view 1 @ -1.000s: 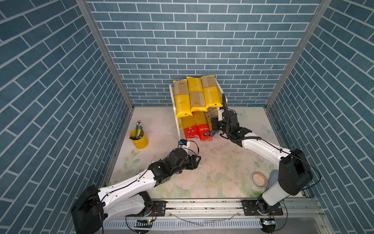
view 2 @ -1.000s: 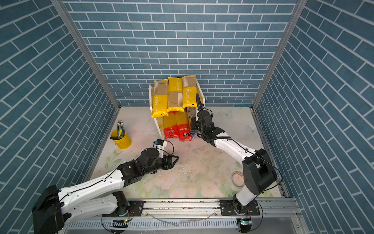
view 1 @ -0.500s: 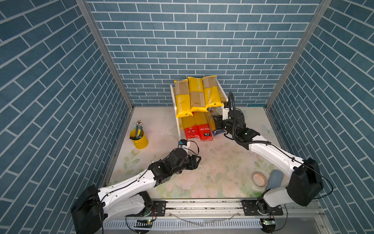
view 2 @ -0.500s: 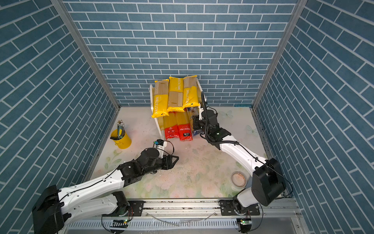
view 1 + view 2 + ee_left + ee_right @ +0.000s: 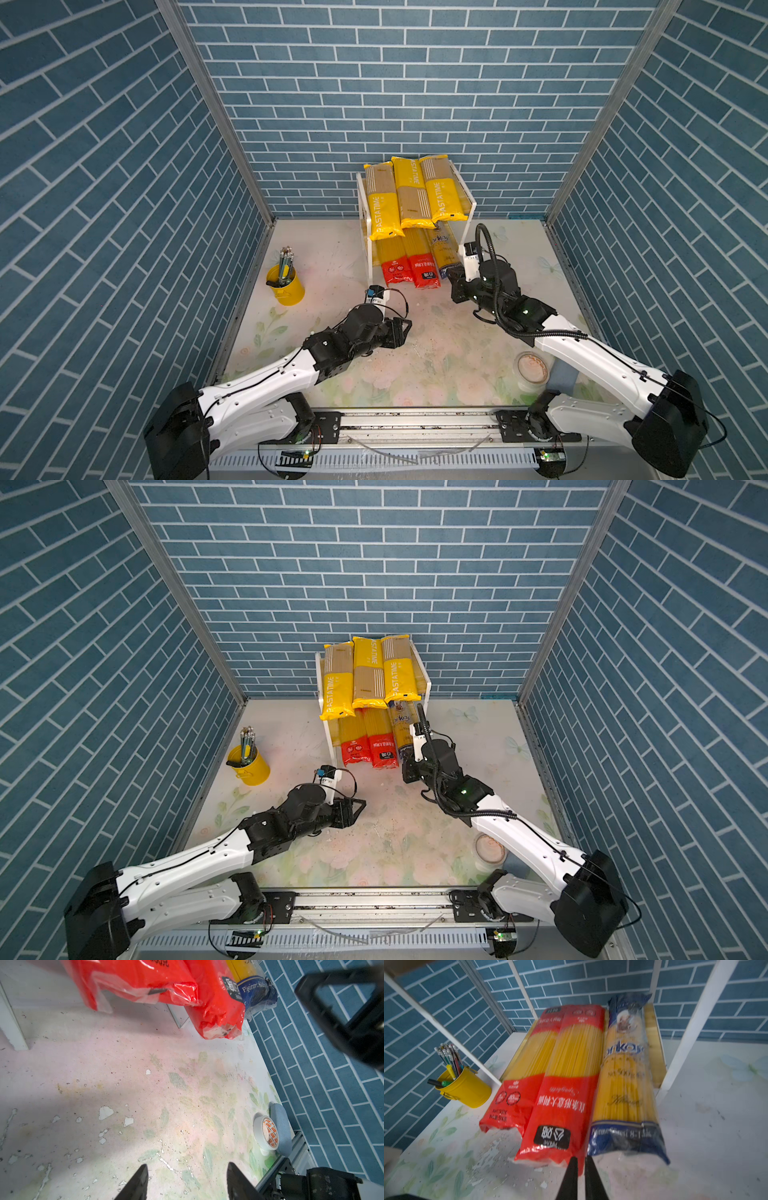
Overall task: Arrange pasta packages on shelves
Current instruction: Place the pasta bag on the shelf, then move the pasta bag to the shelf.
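While the left gripper (image 5: 187,1167) is held half parted and empty, the right gripper (image 5: 580,1160) is seen clenched on nothing just before the blue-ended pasta package (image 5: 625,1084) laid on the shelves' (image 5: 685,1043) lower board.

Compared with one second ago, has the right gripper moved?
Yes. The right gripper has backed away from the shelves toward the front of the table; its fingers are closed before the blue-ended bag.

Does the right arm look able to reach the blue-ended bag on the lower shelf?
Probably yes: the right gripper is shut just before the blue-ended bag, whose near end overhangs the lower shelf with nothing between. It must open first.
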Robot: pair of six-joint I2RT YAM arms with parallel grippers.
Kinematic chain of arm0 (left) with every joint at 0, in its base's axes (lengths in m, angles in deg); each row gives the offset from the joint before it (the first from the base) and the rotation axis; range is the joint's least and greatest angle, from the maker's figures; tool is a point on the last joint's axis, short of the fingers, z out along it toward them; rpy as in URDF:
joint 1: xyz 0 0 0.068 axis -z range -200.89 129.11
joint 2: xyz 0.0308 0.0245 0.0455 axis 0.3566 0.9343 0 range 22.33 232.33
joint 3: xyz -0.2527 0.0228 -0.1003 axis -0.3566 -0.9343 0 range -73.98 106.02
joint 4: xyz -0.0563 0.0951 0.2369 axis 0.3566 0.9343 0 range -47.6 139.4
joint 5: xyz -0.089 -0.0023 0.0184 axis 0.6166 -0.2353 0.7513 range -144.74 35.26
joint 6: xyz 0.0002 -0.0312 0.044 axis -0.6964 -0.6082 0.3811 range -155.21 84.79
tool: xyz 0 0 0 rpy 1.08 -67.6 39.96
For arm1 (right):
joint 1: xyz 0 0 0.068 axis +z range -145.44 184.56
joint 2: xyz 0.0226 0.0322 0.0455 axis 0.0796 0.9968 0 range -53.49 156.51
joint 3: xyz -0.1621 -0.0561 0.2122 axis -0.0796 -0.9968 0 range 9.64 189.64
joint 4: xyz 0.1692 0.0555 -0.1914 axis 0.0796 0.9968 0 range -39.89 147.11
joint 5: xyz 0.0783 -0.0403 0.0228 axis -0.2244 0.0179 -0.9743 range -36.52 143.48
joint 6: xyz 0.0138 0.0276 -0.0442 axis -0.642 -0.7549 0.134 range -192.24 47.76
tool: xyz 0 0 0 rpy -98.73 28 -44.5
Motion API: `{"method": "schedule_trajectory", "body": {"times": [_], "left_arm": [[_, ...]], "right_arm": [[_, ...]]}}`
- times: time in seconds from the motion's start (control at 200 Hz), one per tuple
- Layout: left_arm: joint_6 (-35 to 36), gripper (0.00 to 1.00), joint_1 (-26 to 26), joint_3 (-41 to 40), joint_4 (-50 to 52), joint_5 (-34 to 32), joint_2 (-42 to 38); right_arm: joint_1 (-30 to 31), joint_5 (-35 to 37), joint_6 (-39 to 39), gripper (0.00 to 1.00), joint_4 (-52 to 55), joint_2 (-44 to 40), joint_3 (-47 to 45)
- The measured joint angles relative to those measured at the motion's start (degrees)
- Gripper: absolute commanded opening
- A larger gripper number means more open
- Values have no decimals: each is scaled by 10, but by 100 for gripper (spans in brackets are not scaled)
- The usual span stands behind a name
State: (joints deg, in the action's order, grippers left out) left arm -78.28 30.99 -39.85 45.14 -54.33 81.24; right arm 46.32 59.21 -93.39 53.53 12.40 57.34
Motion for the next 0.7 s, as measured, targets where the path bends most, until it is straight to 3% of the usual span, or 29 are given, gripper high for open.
{"method": "schedule_trajectory", "body": {"times": [0.38,0.7], "left_arm": [[33,61,0,18,-9,-28,0],[35,61,0,18,-9,-33,-3]], "right_arm": [[-35,5,-16,7,27,57,-11],[-58,2,-16,7,24,146,80]]}}
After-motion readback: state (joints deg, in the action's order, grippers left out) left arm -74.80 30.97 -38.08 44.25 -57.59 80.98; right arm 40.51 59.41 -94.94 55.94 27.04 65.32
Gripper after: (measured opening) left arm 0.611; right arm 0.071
